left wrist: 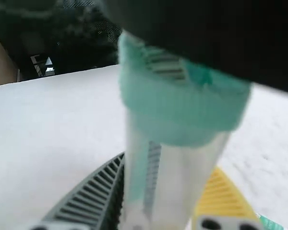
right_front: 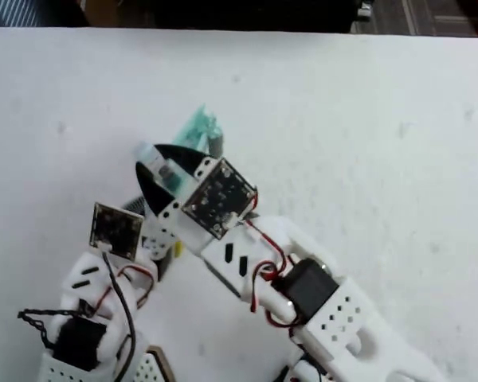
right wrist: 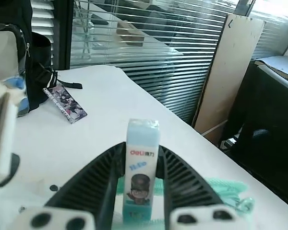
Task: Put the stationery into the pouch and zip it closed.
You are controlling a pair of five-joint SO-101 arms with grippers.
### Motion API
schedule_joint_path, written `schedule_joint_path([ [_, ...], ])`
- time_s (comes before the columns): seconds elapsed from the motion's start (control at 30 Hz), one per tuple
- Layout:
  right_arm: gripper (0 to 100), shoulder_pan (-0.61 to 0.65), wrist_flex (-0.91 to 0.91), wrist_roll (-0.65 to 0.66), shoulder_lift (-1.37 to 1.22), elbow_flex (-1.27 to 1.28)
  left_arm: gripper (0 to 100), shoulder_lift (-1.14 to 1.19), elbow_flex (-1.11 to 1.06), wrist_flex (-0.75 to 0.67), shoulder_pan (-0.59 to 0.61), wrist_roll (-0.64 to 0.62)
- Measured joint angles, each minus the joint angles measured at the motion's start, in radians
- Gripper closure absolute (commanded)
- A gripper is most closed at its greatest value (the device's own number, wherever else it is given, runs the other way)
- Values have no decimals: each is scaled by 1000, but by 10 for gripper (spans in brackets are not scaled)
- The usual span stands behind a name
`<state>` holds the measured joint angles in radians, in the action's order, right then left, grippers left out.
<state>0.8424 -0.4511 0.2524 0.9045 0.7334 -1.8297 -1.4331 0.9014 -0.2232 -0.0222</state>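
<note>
At the middle of the right wrist view, a light blue block eraser in a printed paper sleeve (right wrist: 143, 167) stands upright. It is pinched between the two black ribbed fingers of the right claw (right wrist: 143, 149), which is closed on it. Just below and to the lower right of the eraser lies the teal edge of a soft pouch with a clear body (right wrist: 222, 189).

The left wrist view shows that pouch (left wrist: 177, 110) from close by. Its teal band and zip teeth are at the top and its translucent body runs down the centre of the frame. The left claw (left wrist: 168, 165) grips it, with a grey ribbed finger (left wrist: 93, 191) at lower left and a yellow finger (left wrist: 221, 196) at lower right.

From the high view, the pouch (right_front: 197, 127) sits left of centre on the white table (right_front: 342, 119). The right claw (right_front: 155, 171) is directly below it in the frame, carried by the arm that slants in from the lower right. The left arm rises from the lower left corner, with its claw tucked beneath the right arm.

Back in the right wrist view, a black bag (right wrist: 33, 57) and a printed card (right wrist: 65, 104) rest at the upper left.
</note>
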Motion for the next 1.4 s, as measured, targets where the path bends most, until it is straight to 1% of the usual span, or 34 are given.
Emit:
schedule_joint_path([
  [0.03, 937, -9, 2, -2, 3, 5, 790, 0, 0, 0, 9, 0],
  [0.13, 799, -29, -38, -34, 9, 5, 790, 2, 0, -3, 34, -31],
  [0.2, 750, -37, -80, -55, 11, 3, 790, 2, 0, -3, 46, -44],
  [0.4, 796, -41, -189, -61, 15, -52, 791, 2, 0, -3, 51, -51],
  [0.57, 800, -66, -301, -61, 12, -163, 791, 2, 0, -3, 58, -51],
  [0.7, 800, -149, -394, -61, 12, -295, 792, 2, 0, -3, 60, -51],
  [0.83, 800, -264, -488, -66, 12, -404, 793, 2, 0, -3, 60, -51],
  [0.97, 800, -358, -563, -66, 14, -443, 793, 2, 0, -3, 60, -51],
  [1.03, 800, -407, -598, -66, 14, -436, 793, 2, 0, -3, 60, -51],
  [1.13, 800, -462, -614, -66, 14, -354, 793, 2, 0, -3, 60, -51],
  [1.23, 801, -489, -612, -66, 12, -215, 793, 2, 0, -3, 60, -57],
  [1.4, 801, -499, -543, -66, 11, -6, 793, 2, 0, -3, 60, -57],
])
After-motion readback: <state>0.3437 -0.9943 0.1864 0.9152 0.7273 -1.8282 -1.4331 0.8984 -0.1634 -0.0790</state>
